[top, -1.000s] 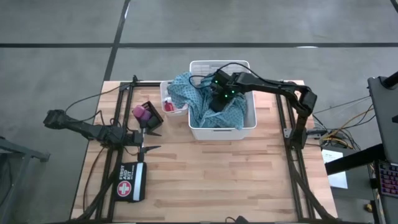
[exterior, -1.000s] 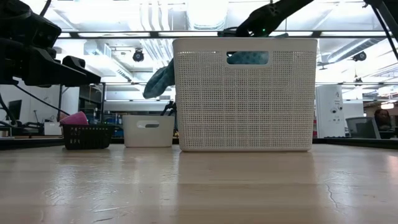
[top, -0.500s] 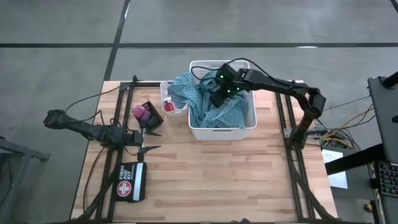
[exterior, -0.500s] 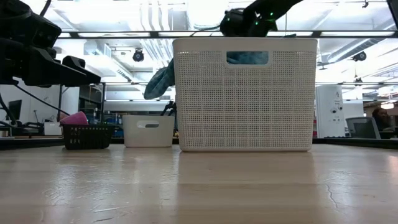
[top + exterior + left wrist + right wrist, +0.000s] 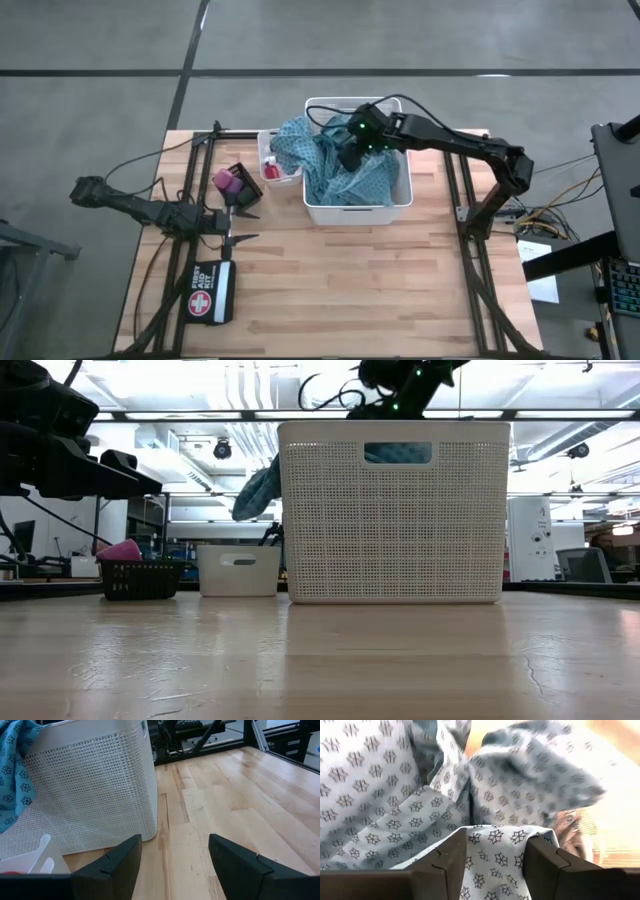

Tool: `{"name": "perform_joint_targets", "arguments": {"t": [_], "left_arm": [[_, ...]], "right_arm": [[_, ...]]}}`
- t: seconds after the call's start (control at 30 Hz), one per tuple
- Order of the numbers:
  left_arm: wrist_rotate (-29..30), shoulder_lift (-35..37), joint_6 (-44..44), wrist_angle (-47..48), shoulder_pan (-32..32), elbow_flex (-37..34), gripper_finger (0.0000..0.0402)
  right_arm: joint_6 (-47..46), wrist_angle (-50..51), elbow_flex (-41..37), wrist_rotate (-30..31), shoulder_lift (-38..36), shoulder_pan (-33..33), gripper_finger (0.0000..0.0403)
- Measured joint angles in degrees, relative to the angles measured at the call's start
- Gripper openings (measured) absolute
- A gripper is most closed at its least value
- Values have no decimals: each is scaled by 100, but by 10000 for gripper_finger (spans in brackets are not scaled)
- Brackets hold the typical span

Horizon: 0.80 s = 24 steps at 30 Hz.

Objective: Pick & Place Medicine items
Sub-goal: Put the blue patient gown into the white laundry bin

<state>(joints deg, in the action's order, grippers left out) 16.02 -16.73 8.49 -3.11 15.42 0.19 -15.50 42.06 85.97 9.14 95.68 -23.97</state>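
Note:
The white perforated basket (image 5: 355, 205) holds a teal patterned cloth (image 5: 372, 180). The teal patterned cloth (image 5: 300, 145) hangs over the basket's left rim. My right gripper (image 5: 495, 865) is open above the basket, its fingers down among the teal cloth (image 5: 420, 780). A small white bin (image 5: 266, 150) beside the basket holds red bottles (image 5: 272, 172). A pink and purple piece (image 5: 226, 181) lies in a small black basket (image 5: 246, 192). My left gripper (image 5: 243, 225) waits open over the table's left side. I see no black ring. My right gripper comes at the teal cloth from above, pointing down. A fold of the cloth (image 5: 495, 842) spans the gap between the two open fingers and meets their inner sides. The rest of the cloth lies slack in the basket.
A black first-aid pouch (image 5: 210, 292) lies near the table's near-left corner. The black arm frames (image 5: 470, 200) run along both sides of the table. Bare wooden table (image 5: 350, 280) stretches between the basket and the near edge.
My right gripper has risen but its fingers are still inside the basket. The cloth and bins stay as they were.

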Motion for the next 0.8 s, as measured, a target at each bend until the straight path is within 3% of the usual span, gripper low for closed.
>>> {"name": "perform_joint_targets", "arguments": {"t": [0.13,0.6,0.8], "left_arm": [[1,2,-1,0,0,0,236],[-1,0,0,1,-1,0,236],[-1,2,0,1,0,0,236]], "right_arm": [[-59,-218,0,446,-145,118,177],[365,-214,0,824,-359,200,195],[-742,27,0,1220,-431,195,204]]}}
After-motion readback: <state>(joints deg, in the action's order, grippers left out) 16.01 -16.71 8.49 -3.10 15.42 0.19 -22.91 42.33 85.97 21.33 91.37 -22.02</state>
